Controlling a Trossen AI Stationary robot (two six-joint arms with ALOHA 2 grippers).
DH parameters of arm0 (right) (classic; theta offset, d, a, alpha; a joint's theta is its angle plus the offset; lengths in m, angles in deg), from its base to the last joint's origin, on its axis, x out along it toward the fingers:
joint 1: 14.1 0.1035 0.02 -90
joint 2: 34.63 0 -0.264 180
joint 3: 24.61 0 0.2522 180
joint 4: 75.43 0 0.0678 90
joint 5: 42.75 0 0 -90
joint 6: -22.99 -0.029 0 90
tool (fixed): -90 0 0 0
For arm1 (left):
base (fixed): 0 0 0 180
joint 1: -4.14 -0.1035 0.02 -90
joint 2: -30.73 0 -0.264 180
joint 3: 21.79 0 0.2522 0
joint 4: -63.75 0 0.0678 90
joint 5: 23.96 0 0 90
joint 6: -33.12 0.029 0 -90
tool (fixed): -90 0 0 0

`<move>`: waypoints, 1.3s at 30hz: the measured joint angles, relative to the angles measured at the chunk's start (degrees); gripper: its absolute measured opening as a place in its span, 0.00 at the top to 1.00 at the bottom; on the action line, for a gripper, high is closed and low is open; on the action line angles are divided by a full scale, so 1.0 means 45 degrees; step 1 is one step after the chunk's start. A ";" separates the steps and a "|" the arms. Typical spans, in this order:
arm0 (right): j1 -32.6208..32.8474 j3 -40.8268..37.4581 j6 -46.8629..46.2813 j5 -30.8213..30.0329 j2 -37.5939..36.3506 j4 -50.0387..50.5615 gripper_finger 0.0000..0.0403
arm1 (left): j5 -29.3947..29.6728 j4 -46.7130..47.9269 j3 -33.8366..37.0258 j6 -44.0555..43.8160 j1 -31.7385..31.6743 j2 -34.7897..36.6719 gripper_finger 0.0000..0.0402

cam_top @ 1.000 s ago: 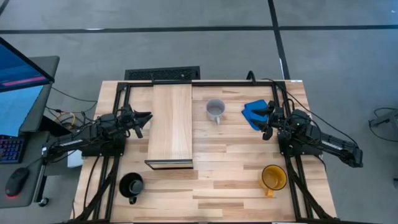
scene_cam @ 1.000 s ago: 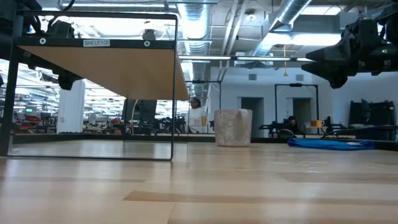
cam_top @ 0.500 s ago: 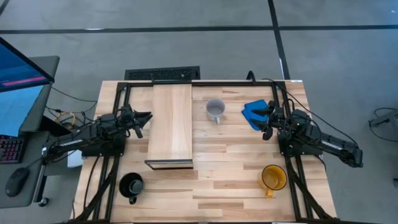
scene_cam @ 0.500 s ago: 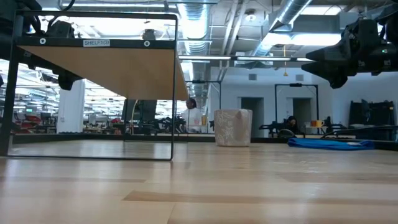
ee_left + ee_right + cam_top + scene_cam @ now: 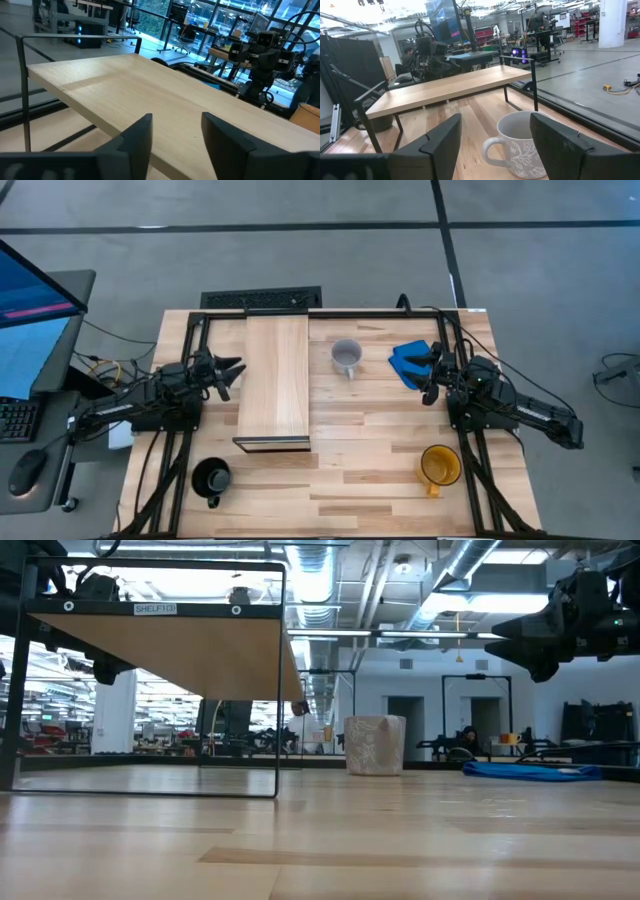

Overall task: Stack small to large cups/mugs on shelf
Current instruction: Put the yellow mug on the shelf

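Note:
A white mug stands on the table right of the pale wood shelf; it also shows in the low view and the right wrist view. A black mug stands near the front left, a yellow-orange mug near the front right. My left gripper is open and empty at the shelf's left edge; the shelf top shows in its wrist view. My right gripper is open and empty over the blue object, right of the white mug.
A flat blue object lies on the table under my right gripper; it also shows in the low view. A black frame runs along the table's edges. A desk with a monitor stands to the left of the table.

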 joint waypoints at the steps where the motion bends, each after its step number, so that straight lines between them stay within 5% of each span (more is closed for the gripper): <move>1: -0.0002 -0.0001 0.0003 0.0003 0.0003 0.0000 0.35 | 0.0013 0.0000 0.0000 0.0025 0.0000 0.0000 0.57; 39: -0.0005 0.0000 0.0105 -0.0002 0.0000 0.0000 0.35 | -0.0413 -0.0289 0.0029 0.1146 -0.0005 0.0000 0.52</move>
